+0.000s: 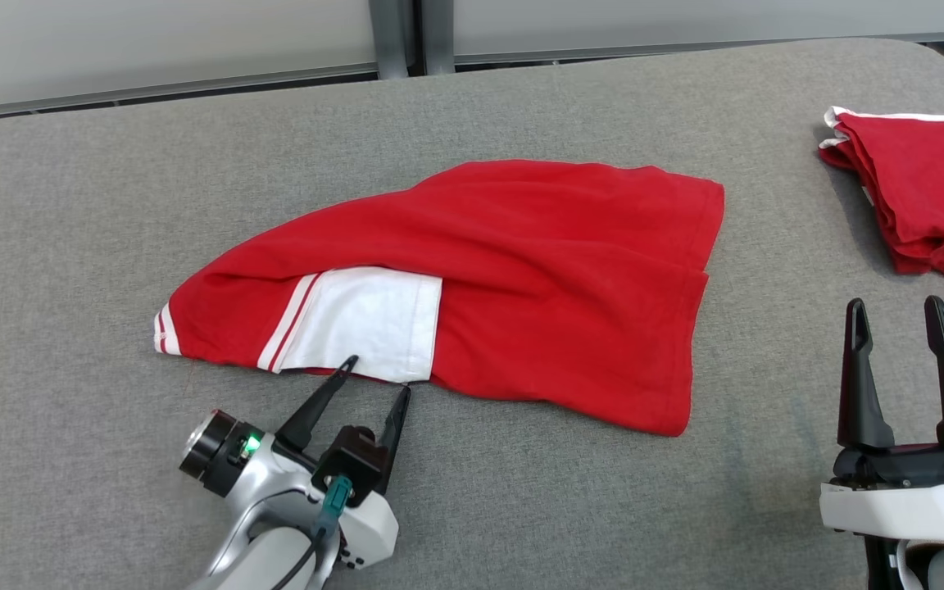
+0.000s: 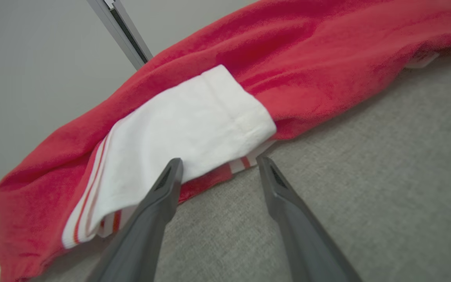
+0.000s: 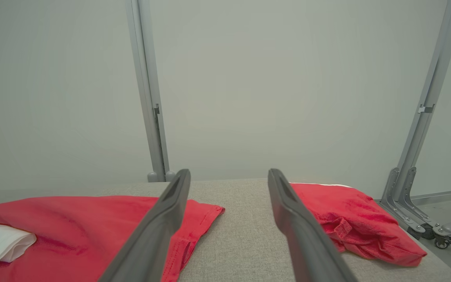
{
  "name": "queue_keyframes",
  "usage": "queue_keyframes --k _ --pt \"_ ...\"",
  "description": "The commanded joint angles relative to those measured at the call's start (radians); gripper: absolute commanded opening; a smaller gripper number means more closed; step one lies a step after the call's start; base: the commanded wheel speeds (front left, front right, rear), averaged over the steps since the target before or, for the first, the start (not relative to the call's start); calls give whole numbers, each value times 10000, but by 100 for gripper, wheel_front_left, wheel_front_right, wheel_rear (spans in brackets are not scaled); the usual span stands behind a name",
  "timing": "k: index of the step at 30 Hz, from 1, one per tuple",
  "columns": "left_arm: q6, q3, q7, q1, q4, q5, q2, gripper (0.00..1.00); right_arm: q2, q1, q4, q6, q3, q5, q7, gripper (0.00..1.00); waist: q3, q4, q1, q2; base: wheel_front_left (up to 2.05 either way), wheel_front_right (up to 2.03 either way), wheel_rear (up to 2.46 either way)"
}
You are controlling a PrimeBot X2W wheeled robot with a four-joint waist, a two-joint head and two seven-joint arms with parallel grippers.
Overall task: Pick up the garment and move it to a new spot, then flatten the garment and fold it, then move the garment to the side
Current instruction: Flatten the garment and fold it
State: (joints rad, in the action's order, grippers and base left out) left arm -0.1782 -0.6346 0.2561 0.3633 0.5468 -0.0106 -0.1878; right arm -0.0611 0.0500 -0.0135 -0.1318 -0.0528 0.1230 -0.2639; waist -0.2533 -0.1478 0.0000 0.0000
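The garment (image 1: 521, 270) is a red shirt with a white sleeve, lying partly folded in the middle of the grey table (image 1: 70, 205). Its white sleeve (image 1: 369, 319) faces the near edge. My left gripper (image 1: 378, 375) is open, its fingertips at the sleeve's near hem. In the left wrist view the garment (image 2: 307, 58) fills the top, and the left gripper (image 2: 219, 162) has one finger (image 2: 166, 188) over the white sleeve (image 2: 186, 129), the other over bare table. My right gripper (image 1: 894, 307) is open, empty, at the lower right, apart from the garment (image 3: 73, 223).
A second red garment (image 1: 923, 197) lies folded at the table's far right, seen as red garment (image 3: 354, 219) in the right wrist view. A grey panel wall with metal posts (image 3: 147, 90) stands behind the table. The table edge drops off at the right.
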Motion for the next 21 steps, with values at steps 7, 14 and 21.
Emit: queue_keyframes --k 7,14,21 --pt "-178 198 96 490 444 -146 38 100 -62 23 -29 24 -104 7 -5 100 6 -141 0 0 0 0 0" --pt "-270 344 95 143 -436 -352 -78 100 -23 -24 4 24 -106 21 -4 100 49 -134 0 0 0 0 0" --pt "-76 280 96 95 -731 -368 -166 100 4 4 39 24 -10 34 -4 100 18 -109 0 0 0 0 0"
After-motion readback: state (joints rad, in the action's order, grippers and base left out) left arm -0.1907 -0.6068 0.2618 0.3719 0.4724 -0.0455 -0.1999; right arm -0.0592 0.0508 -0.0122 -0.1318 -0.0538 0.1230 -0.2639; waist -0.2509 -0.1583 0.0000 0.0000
